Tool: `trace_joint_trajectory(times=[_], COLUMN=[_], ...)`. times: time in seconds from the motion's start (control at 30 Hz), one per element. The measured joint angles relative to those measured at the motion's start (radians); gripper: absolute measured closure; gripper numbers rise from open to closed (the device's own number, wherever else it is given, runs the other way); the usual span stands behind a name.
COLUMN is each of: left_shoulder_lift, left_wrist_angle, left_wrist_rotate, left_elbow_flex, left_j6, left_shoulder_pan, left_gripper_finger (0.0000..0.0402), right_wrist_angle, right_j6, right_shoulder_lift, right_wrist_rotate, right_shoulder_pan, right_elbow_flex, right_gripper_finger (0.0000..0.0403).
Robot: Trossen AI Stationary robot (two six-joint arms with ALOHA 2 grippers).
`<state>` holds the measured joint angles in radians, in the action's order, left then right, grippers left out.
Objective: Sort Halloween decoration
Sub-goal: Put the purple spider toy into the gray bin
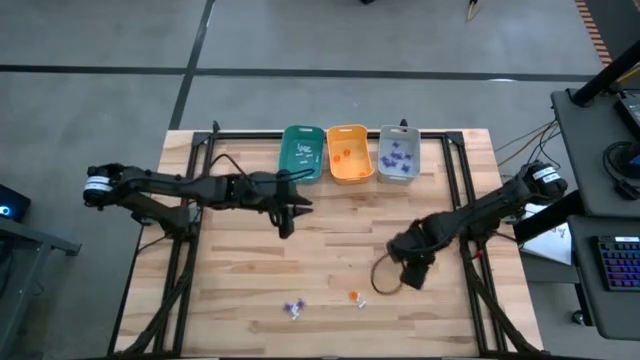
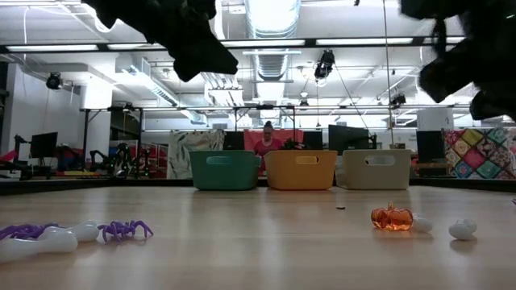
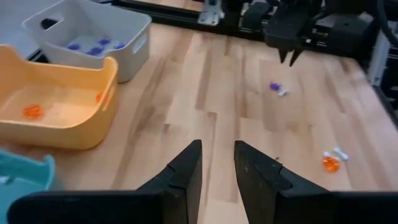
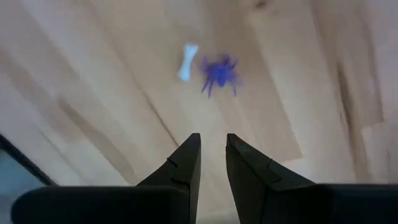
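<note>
Trinkets, tiny: purple spider beside white bone, orange pumpkin nearby, maybe plastic, all loose on table. My right gripper hovers over them, fingers slightly apart, empty; left gripper same.

Open bare surface across the middle, between both hands. Blocked at the far edge by teal bin, orange bin and grey bin. Scattered near the front: purple spider, orange pumpkin.
</note>
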<state>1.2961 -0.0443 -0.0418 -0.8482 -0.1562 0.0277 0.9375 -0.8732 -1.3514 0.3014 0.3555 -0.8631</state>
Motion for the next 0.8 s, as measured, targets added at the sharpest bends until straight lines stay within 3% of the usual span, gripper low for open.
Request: trace_joint_trajectory(times=[0.3,0.47,0.6,0.8], left_shoulder_lift=[0.001,0.002,0.002,0.013], left_wrist_angle=[0.091,0.302,0.654,0.779], left_wrist_rotate=[-0.008,-0.168,-0.287,-0.197], left_elbow_flex=[0.0,0.052,0.173,0.259], left_j6=[-0.01,0.039,0.164,0.209], left_shoulder_pan=[-0.104,-0.209,-0.31,-0.366], left_gripper_finger=[0.0325,0.0325,0.0325,0.0325], right_wrist_angle=[-0.012,-0.023,-0.034,-0.035], right_j6=[0.163,0.177,0.185,0.185], right_shoulder_lift=[0.0,0.0,0.0,0.0], right_wrist_rotate=[-0.333,-0.475,-0.504,-0.51], right_shoulder_pan=[0.237,0.326,0.363,0.365], right_elbow_flex=[0.0,0.0,0.0,0.0], right_gripper_finger=[0.0337,0.0337,0.0337,0.0337])
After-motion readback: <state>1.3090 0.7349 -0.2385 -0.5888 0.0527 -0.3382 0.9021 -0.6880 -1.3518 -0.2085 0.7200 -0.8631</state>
